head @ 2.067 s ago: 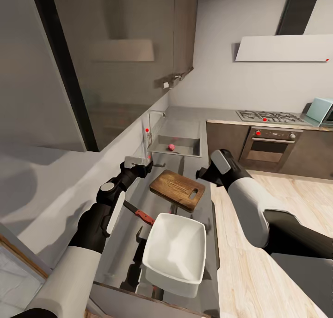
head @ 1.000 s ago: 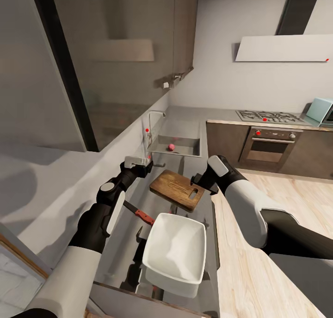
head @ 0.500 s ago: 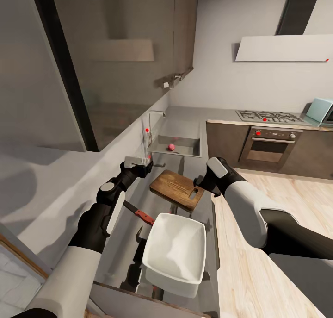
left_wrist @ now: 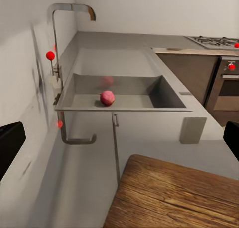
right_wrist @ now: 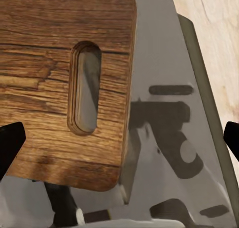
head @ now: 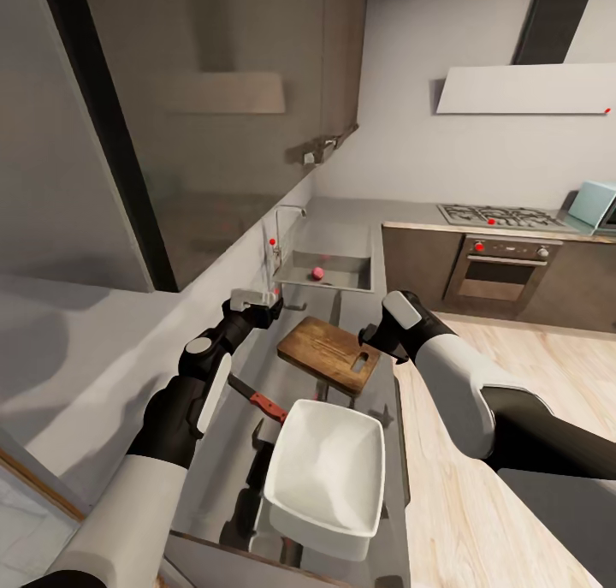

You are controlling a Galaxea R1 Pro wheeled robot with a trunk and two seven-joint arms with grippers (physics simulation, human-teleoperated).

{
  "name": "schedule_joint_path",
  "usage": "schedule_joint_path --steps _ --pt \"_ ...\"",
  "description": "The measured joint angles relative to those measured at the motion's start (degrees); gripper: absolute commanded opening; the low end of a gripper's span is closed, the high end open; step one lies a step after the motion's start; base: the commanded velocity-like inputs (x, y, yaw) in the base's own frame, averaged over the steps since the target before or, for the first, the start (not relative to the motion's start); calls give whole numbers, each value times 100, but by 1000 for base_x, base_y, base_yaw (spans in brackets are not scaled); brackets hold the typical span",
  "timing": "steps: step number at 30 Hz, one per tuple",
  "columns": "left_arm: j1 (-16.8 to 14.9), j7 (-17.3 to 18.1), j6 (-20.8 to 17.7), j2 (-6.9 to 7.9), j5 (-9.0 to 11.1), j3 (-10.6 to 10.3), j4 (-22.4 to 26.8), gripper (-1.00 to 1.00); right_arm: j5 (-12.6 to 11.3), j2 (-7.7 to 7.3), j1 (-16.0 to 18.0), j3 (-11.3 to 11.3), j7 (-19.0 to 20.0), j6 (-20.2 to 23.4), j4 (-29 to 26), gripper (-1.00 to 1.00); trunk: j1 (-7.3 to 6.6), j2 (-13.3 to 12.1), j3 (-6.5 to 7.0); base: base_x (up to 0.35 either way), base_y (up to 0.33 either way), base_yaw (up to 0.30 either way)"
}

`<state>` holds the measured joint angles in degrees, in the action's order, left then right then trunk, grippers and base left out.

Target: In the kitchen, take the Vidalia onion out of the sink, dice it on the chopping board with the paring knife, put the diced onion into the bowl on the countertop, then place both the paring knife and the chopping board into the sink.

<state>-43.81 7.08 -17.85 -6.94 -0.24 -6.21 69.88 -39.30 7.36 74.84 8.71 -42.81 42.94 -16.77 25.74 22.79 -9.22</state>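
Right tool point(head: 370, 335) nearer chopping board point(head: 329, 352)

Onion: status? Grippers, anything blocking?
Both grippers open, empty: left beside the board, right above its slot end. Onion in the sink. Nothing blocking it.
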Motion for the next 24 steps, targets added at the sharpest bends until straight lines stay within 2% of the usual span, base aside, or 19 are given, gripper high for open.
schedule_joint_path --steps 13,19,22,24 --pt "0 0 -3 2 0 0 0 100 -1 0 0 9 -25 20 0 100 1 0 0 6 2 0" --pt "0 0 0 0 0 0 0 100 -7 0 0 34 -171 38 0 100 0 0 0 0 0 0" --pt "0 0 -3 -1 0 0 0 100 1 1 0 145 -183 54 0 100 1 0 0 0 0 0" --pt "0 0 -1 -1 0 0 0 100 2 2 0 366 -186 270 0 100 1 0 0 0 0 0"
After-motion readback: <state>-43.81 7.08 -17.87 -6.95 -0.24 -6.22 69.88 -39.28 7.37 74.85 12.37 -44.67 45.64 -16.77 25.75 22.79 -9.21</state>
